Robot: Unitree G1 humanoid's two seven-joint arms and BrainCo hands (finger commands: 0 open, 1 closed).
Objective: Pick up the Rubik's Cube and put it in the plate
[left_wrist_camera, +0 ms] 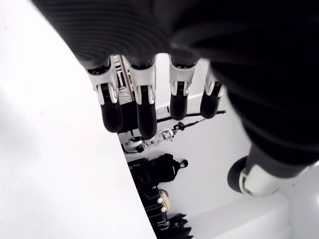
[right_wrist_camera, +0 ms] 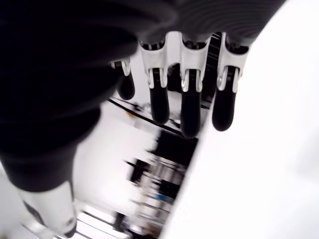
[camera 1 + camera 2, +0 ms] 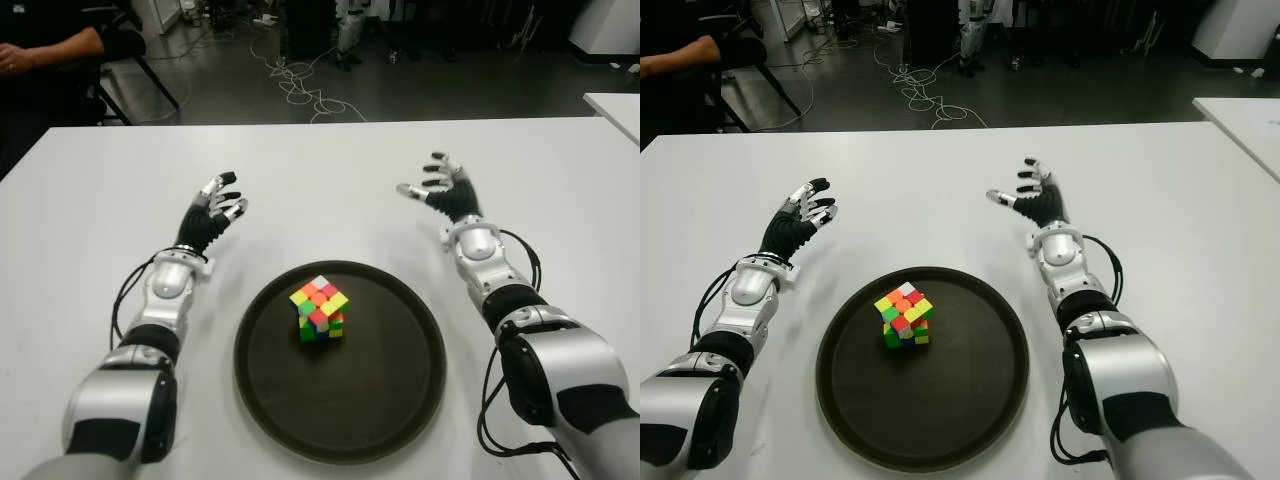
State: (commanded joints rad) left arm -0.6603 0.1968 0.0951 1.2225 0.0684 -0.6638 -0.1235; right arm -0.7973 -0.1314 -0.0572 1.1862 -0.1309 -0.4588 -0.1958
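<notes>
- rubik's cube [image 3: 320, 312] sits inside the round dark plate [image 3: 400, 400], a little left of and beyond the plate's centre; its layers look twisted out of line, so it appears slightly tilted; no hand touches it
- left hand [image 3: 213, 214] shows over the white table [image 3: 320, 180], beyond and to the left of the plate; fingers [image 1: 111, 108] extended and relaxed, holding nothing
- right hand [image 3: 445, 190] shows beyond and to the right of the plate; fingers [image 2: 188, 108] spread wide, palm empty
- judgement: placement appears complete; the step in hand is clearing away and confirming the result
- to do it well: keep both hands wide and well apart from the plate rim; move them up and outward, not across the plate, so that neither forearm nudges the plate or tips the cube
- check that the cube rests settled on the plate floor and not against the rim; from the eye views it lies clear of the rim on every side
- background: a seated person's arm [image 3: 50, 50] at the far left, and cables [image 3: 300, 85] on the floor beyond the table; neither bears on the step
</notes>
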